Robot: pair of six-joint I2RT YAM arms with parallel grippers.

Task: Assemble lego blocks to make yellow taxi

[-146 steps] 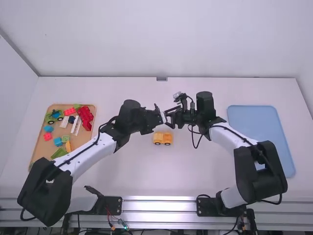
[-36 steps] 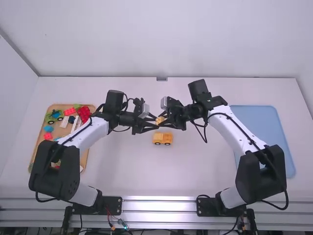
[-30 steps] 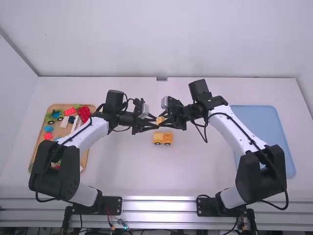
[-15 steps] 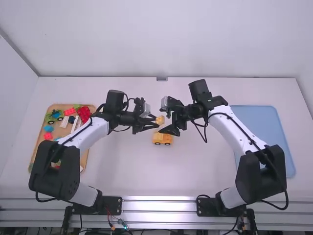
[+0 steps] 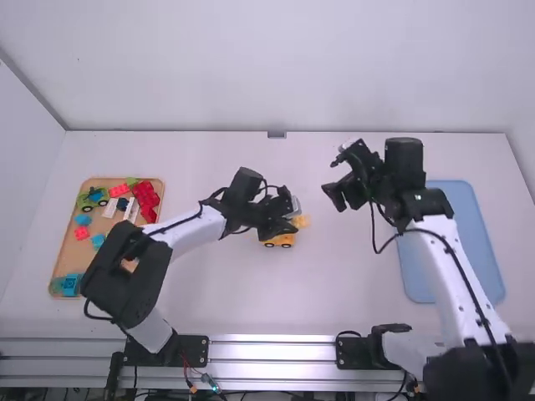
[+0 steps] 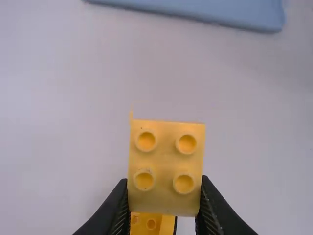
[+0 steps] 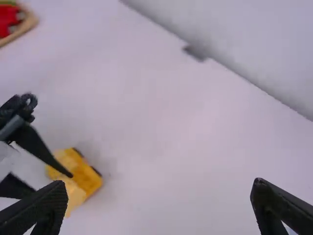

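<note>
- Yellow plastic block with four round studs (image 5: 303,221): held between the fingertips of the left gripper (image 5: 292,225), near the middle of the table. Its studded face is turned to the left wrist camera.
- Yellow toy-car body with black wheels (image 5: 281,241): on the table, near side of the held block and partly covered by the left gripper in the high view. Contact between block and body cannot be determined.
- Left gripper: fingers closed in on opposite sides of the block, parted only by its width.
- Right gripper (image 5: 329,179): well apart from the car body, to its right and farther off. Fingers spread wide, nothing between them.
- White table (image 5: 226,292): supports the car body and both trays.
- Tan wooden tray with rounded corners (image 5: 65,252): at the left. Contents noted include a green wheeled block vehicle (image 5: 87,200), a cluster of red blocks (image 5: 147,200), white strips (image 5: 131,210), a small dark-blue block (image 5: 122,204) and a turquoise block (image 5: 70,286) at the near end. The left arm overlaps part of this tray in the high view.
- Flat light-blue tray (image 5: 458,242): at the right, partly behind the right arm in the high view.
</note>
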